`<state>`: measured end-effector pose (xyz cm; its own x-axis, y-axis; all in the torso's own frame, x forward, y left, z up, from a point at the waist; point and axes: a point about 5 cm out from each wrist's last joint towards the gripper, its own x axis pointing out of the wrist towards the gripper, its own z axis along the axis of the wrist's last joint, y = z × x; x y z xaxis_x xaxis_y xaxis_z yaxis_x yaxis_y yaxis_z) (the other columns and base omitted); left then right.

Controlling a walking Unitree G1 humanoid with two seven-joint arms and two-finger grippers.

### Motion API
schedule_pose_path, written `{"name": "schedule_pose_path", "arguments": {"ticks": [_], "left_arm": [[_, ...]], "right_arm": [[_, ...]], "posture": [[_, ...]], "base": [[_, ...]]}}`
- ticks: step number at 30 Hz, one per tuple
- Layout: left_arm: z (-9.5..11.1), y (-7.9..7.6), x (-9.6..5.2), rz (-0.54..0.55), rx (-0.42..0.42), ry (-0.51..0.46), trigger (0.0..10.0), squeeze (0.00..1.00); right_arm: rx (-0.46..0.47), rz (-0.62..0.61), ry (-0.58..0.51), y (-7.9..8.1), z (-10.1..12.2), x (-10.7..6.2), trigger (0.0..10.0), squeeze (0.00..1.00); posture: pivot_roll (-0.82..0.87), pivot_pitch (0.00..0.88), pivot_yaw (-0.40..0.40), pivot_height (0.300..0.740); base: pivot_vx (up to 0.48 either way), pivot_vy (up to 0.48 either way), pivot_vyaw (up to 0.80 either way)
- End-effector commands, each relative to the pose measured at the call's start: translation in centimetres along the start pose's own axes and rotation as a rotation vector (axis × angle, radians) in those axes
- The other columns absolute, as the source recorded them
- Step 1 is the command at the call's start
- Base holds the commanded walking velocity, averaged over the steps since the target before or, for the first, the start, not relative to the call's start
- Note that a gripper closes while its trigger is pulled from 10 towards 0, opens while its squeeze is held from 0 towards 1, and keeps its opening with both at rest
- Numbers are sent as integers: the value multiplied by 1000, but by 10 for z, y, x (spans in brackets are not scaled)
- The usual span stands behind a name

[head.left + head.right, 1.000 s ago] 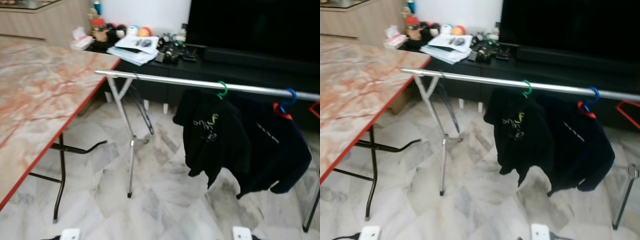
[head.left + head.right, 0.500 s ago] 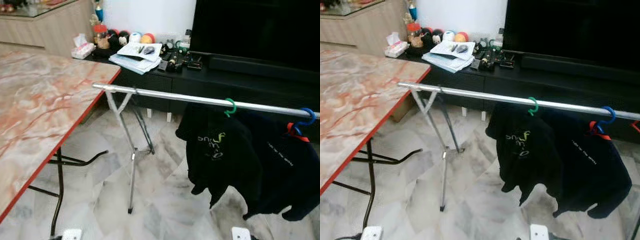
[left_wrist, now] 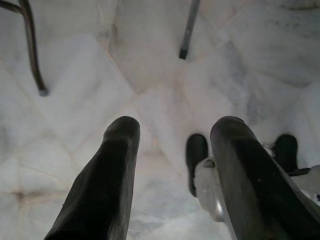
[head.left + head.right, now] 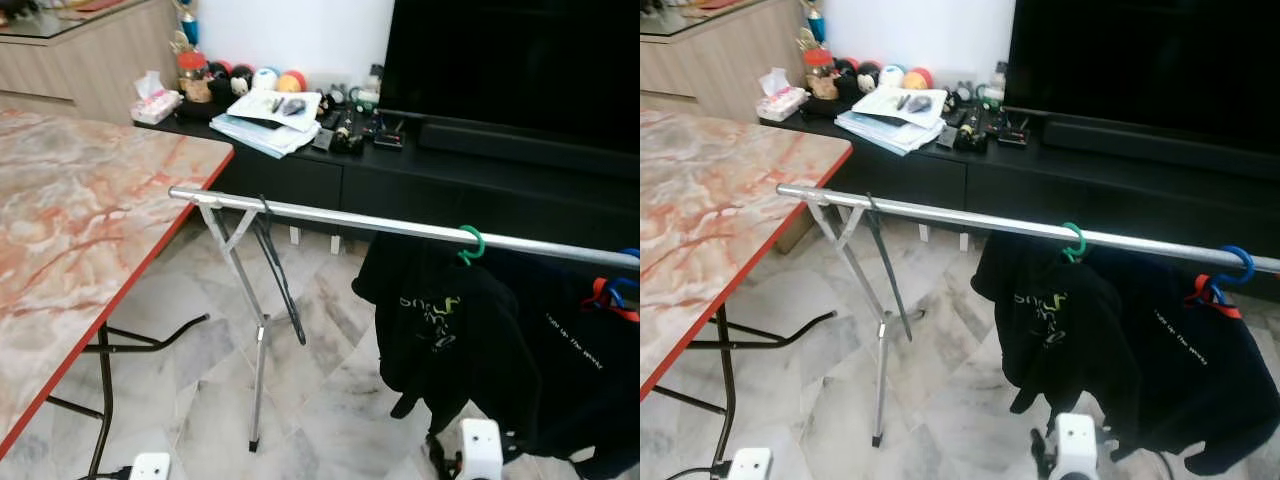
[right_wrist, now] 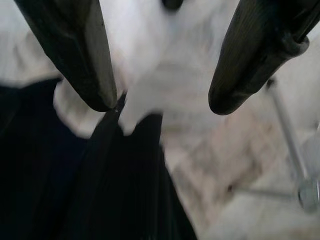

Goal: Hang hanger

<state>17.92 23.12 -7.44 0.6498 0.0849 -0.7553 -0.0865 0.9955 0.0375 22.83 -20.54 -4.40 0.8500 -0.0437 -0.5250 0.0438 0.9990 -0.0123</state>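
- My left gripper hangs low over the marble floor, its fingers spread with nothing between them; my right gripper is likewise spread and empty, pointing down past dark cloth.
- The task's things: the green hanger hooks over the rail with a black printed shirt draped on it; the blue hanger sits further along to my right carrying a second dark garment. Both look hung already, and I hold no hanger.
- Risk, as I judge it: the right arm sits near the shirt hem, so lifting it could snag the limp fabric and drag the hanger along the rail.
- The rail is a thin, smooth metal tube on slim folding legs; a bump could tip the rack, and hooks slide easily on it.
- The polished floor looks slick, and the marble-patterned table has a red edge beside the rail's end.
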Motion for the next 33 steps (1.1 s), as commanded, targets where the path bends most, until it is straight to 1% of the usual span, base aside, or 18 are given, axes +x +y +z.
{"name": "schedule_pose_path", "arguments": {"ticks": [1,2,5,6,7,8,10,11,12,16,17,19,21,22,23,25,26,33], "left_arm": [[-12,4,-4,8,2,42,10000,0],[-13,4,-4,8,3,43,10000,0],[-13,4,-4,8,5,45,10000,0],[-14,4,-4,8,5,45,10000,0],[-14,4,-4,8,5,45,10000,0],[-14,4,-4,8,5,46,10000,0],[-15,4,-4,8,5,47,10000,0],[-15,4,-5,7,5,49,10000,0],[-15,4,-5,7,5,49,10000,0],[-15,4,-4,5,8,47,10000,0],[-13,4,-4,5,8,41,10000,0],[-12,4,-4,6,9,38,10000,0],[-12,4,-4,3,16,36,10000,0],[-12,4,-4,3,16,36,10000,0],[-13,5,-4,3,19,40,10000,0],[-14,5,-4,2,21,42,10000,0],[-15,5,-5,2,23,45,10000,0],[-15,6,-5,7,24,43,10000,0]], "right_arm": [[7,20,-88,5,12,2,10000,0],[15,33,-192,8,29,4,10000,0],[10,51,-318,13,47,3,10000,0],[10,57,-395,16,57,0,10000,0],[10,57,-395,16,57,0,10000,0],[14,47,-462,16,67,-4,10000,0],[20,30,-518,15,77,-7,10000,0],[24,0,-560,12,88,-8,10000,0],[24,0,-560,12,88,-8,10000,0],[42,-38,-608,6,105,-7,10000,0],[44,-41,-641,6,114,-9,10000,0],[45,-44,-668,7,119,-14,10000,0],[48,-64,-693,7,116,-26,10000,0],[48,-64,-693,7,116,-26,10000,0],[53,-77,-689,7,109,-35,10000,0],[54,-81,-687,7,106,-38,10000,0],[52,-79,-682,7,101,-44,10000,0],[53,-99,-655,2,100,-47,10000,0]], "posture": [[-24,91,-4,740],[-27,89,-4,740],[-28,87,-5,740],[-27,84,-6,740],[-27,84,-6,740],[-25,80,-5,740],[-29,78,-4,740],[-36,75,-1,740],[-36,75,-1,740],[-31,65,-2,740],[-29,62,-4,740],[-23,56,-7,740],[-27,51,-6,740],[-27,51,-6,740],[-33,50,-2,740],[-34,49,-1,740],[-41,47,1,740],[-30,34,-1,740]], "base": [[0,0,0],[0,0,0],[0,0,0],[0,0,0],[0,0,0],[0,0,0],[0,0,0],[0,0,0],[0,0,0],[0,0,0],[0,0,0],[0,0,0],[0,0,0],[0,0,0],[0,0,0],[0,0,0],[0,0,0],[0,0,0]]}}
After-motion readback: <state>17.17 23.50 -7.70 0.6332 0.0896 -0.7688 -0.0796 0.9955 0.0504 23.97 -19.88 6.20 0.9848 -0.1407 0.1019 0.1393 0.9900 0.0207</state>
